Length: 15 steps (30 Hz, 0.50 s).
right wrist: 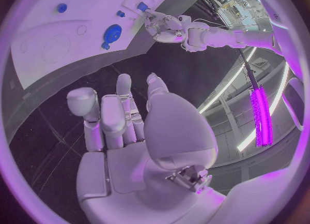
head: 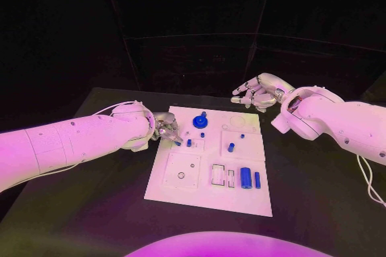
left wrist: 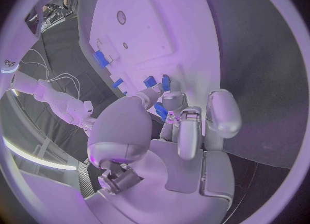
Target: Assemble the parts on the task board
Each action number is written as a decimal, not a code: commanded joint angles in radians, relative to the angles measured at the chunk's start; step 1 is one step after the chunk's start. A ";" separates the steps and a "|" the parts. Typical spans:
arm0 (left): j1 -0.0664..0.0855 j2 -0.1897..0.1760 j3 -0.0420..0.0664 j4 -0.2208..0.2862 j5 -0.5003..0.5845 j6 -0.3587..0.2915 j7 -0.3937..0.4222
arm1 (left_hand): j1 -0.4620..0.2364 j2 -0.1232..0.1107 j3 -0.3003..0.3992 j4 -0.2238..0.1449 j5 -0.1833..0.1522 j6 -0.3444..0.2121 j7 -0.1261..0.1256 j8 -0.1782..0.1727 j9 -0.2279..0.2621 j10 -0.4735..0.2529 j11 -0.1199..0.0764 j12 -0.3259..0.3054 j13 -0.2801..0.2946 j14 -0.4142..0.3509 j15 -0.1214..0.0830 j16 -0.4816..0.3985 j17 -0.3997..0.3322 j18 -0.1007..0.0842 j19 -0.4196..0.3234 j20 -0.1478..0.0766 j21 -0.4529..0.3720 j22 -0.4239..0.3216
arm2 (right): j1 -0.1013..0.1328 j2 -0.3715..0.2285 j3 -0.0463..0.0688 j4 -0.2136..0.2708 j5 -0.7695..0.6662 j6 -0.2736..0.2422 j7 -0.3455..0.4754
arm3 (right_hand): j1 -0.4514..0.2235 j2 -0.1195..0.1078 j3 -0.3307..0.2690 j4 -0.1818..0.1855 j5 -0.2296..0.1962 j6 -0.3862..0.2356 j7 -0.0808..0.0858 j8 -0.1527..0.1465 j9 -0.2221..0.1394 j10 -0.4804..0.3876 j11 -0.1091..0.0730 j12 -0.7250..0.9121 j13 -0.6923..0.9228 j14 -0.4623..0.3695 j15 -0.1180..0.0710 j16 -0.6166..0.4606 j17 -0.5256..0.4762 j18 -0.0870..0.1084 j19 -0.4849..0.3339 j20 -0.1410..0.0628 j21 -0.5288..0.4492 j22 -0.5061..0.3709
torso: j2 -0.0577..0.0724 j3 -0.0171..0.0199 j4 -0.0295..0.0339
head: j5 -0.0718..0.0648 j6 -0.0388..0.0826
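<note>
Two hands of mine are at the task board (head: 211,198), one at each side of its far half. My left hand (head: 167,129) sits at the board's left edge, fingers curled in toward the plate. In the left wrist view I see a small blue part (left wrist: 160,110) pinched between my thumb and fingertips (left wrist: 173,100), just above the board's surface. Just past those fingertips, two more small blue pegs (left wrist: 157,82) stand in the board, close together.

My right hand (head: 259,92) hovers off the far right corner of the board, over the black table (head: 88,212), well apart from any part. Its fingers are spread and loosely bent, and it holds nothing; the right wrist view shows the palm bare.

Between my two hands, near the far edge of the board, lies a blue round gear-like part (head: 200,121). Nearer to me than my left hand there is a square recess (head: 182,174) with a small hole in it. Nearer to me than my right hand, toward the board's near right area, a blue cylinder (head: 245,178) lies beside a thinner blue pin (head: 257,180), and another short blue peg (head: 231,147) stands around the middle of the board.
</note>
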 commanded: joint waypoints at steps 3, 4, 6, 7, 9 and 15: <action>-0.004 0.002 -0.004 0.002 0.001 0.020 -0.001 | -0.026 -0.016 0.122 -0.104 0.005 0.005 -0.014 0.011 0.002 0.011 -0.004 0.007 0.003 0.102 -0.006 0.003 0.255 0.007 0.010 -0.002 0.007 0.004 | 0.002 0.001 0.001 0.000 0.000 0.003 0.009 | -0.002 0.006 -0.007 -0.002 0.005 0.006 0.003 0.001 -0.001 -0.009 0.000 -0.004 -0.001 0.006 -0.005 -0.005 0.000 0.015 -0.004 -0.001 -0.007 -0.001 | 0.001 -0.0003 0.0006 | 0.000 -0.001; -0.004 0.002 -0.004 0.002 0.002 0.019 -0.001 | -0.031 -0.019 0.122 -0.102 0.005 0.006 -0.016 0.014 0.003 0.012 -0.005 0.008 0.004 0.102 -0.007 0.003 0.256 0.007 0.011 -0.003 0.007 0.005 | 0.002 0.001 0.001 0.000 0.000 0.003 0.009 | -0.002 0.006 -0.007 -0.002 0.005 0.006 0.003 0.001 -0.001 -0.009 0.000 -0.004 -0.001 0.006 -0.005 -0.005 0.000 0.015 -0.004 -0.001 -0.007 -0.001 | 0.001 -0.0004 0.0000 | 0.000 -0.001; -0.004 0.002 -0.004 0.002 0.005 0.016 -0.001 | -0.045 -0.026 0.120 -0.096 0.005 0.010 -0.019 0.018 0.005 0.014 -0.008 0.010 0.005 0.102 -0.009 0.004 0.257 0.007 0.012 -0.004 0.008 0.007 | 0.002 0.001 0.001 0.000 0.000 0.003 0.009 | -0.002 0.006 -0.007 -0.002 0.005 0.006 0.003 0.001 -0.001 -0.009 0.000 -0.004 -0.001 0.006 -0.005 -0.005 0.000 0.015 -0.004 -0.001 -0.007 -0.001 | 0.001 -0.0004 -0.0001 | 0.000 -0.001; -0.004 0.002 -0.004 0.002 0.006 0.015 -0.001 | -0.051 -0.030 0.118 -0.093 0.005 0.012 -0.020 0.020 0.006 0.015 -0.009 0.011 0.007 0.102 -0.010 0.005 0.258 0.007 0.012 -0.005 0.009 0.008 | 0.002 0.001 0.001 0.000 0.000 0.003 0.009 | -0.002 0.006 -0.007 -0.002 0.005 0.006 0.003 0.001 -0.001 -0.009 0.000 -0.004 -0.001 0.006 -0.005 -0.005 0.000 0.015 -0.004 -0.001 -0.007 -0.001 | 0.001 -0.0001 -0.0002 | 0.000 -0.001; -0.004 0.002 -0.004 0.002 0.008 0.012 0.000 | -0.065 -0.037 0.113 -0.086 0.004 0.016 -0.023 0.024 0.008 0.016 -0.011 0.014 0.009 0.103 -0.012 0.005 0.260 0.006 0.013 -0.006 0.010 0.011 | 0.002 0.001 0.001 0.000 0.000 0.003 0.009 | -0.002 0.006 -0.007 -0.002 0.005 0.006 0.003 0.001 -0.001 -0.009 0.000 -0.004 -0.001 0.006 -0.005 -0.005 0.000 0.015 -0.004 -0.001 -0.007 -0.001 | 0.001 -0.0003 -0.0003 | -0.001 -0.001; -0.004 0.004 -0.003 -0.001 0.011 0.001 0.001 | -0.138 -0.074 0.075 -0.046 0.008 0.030 -0.029 0.032 0.010 0.020 -0.016 0.023 0.017 0.104 -0.016 0.007 0.263 0.004 0.018 -0.011 0.015 0.019 | 0.002 -0.001 0.001 0.001 0.000 0.003 0.008 | -0.002 0.006 -0.007 -0.002 0.005 0.006 0.003 0.001 -0.001 -0.009 0.000 -0.004 -0.001 0.006 -0.005 -0.005 0.000 0.015 -0.004 -0.001 -0.007 -0.001 | 0.001 0.0000 0.0008 | -0.002 -0.002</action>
